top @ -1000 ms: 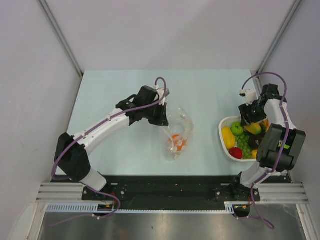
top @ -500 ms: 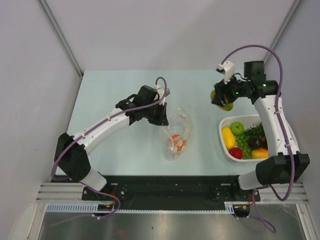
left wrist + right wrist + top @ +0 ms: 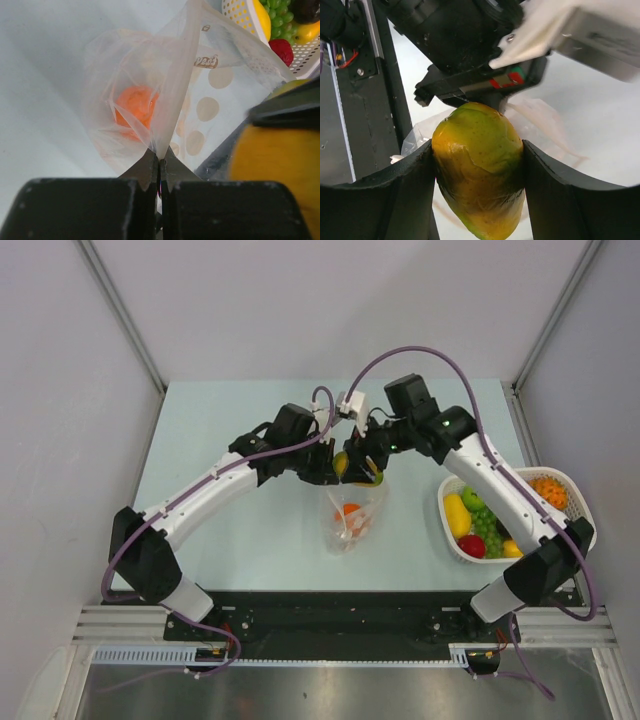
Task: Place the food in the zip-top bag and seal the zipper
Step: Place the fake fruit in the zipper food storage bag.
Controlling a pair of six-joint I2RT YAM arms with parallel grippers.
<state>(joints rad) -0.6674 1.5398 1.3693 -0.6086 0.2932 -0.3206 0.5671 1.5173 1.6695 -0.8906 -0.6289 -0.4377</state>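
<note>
The clear zip-top bag [image 3: 352, 522] stands upright at mid-table with an orange [image 3: 349, 512] inside it. My left gripper [image 3: 328, 469] is shut on the bag's upper edge, holding the mouth up; in the left wrist view the jaws [image 3: 160, 157] pinch the thin film, with the bag [image 3: 170, 85] and the orange [image 3: 136, 104] beyond them. My right gripper [image 3: 366, 466] is shut on a yellow-green mango [image 3: 360, 474] just above the bag's mouth, close to the left gripper. Both fingers press the mango [image 3: 479, 185] from the sides, right gripper [image 3: 476, 150]. I cannot make out the zipper.
A white slotted basket [image 3: 446, 502] stands at the right with more food: a yellow piece [image 3: 456, 516], a green fruit [image 3: 474, 497], green grapes [image 3: 488, 530], a red piece [image 3: 472, 546] and an orange knobbly ball [image 3: 548, 490]. The right arm arches over the table's far middle.
The right arm swung left from the basket with the mango, ending over the bag's mouth next to the left gripper. The left gripper kept its hold on the bag.
</note>
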